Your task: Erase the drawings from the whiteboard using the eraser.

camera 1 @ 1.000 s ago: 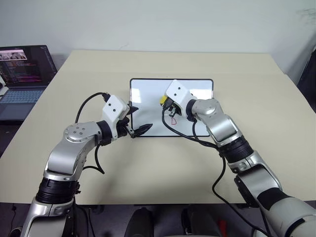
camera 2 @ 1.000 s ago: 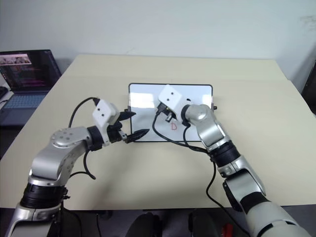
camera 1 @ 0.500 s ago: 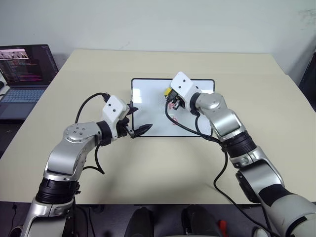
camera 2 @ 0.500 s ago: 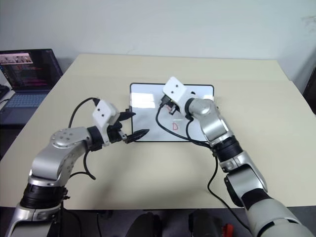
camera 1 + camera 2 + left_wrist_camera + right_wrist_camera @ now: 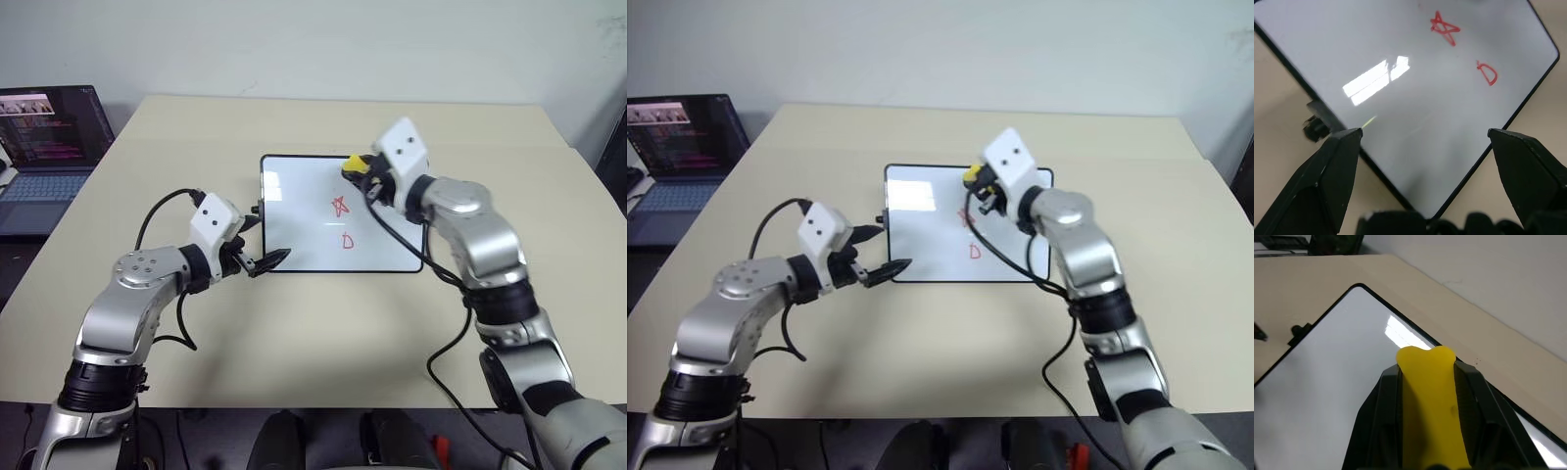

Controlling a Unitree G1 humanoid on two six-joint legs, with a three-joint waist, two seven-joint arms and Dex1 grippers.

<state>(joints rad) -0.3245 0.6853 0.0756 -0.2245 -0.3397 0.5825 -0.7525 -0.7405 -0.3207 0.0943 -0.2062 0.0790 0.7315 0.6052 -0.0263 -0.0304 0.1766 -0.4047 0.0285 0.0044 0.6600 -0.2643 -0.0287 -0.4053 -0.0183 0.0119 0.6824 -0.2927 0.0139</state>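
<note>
The whiteboard (image 5: 304, 191) lies flat at the table's middle, with a red star-like drawing (image 5: 340, 206) and a red D (image 5: 348, 241) on it. My right gripper (image 5: 359, 168) is shut on the yellow eraser (image 5: 353, 163) and hangs over the board's far edge, beyond the star. In the right wrist view the eraser (image 5: 1432, 406) sits clamped between both black fingers (image 5: 1383, 421). My left gripper (image 5: 266, 240) is open at the board's near left corner. In the left wrist view its fingers (image 5: 1332, 171) straddle that corner, and both drawings (image 5: 1444, 28) show beyond.
An open laptop (image 5: 44, 147) stands at the far left, off the table's side. The beige table (image 5: 294, 333) has bare room in front of the board and to its right. A black knob (image 5: 1315, 128) sticks out of the board's left side.
My right gripper has lifted the eraser off the board and carried it up and to the right, uncovering the star drawing. The left gripper has shifted slightly left, still open.
</note>
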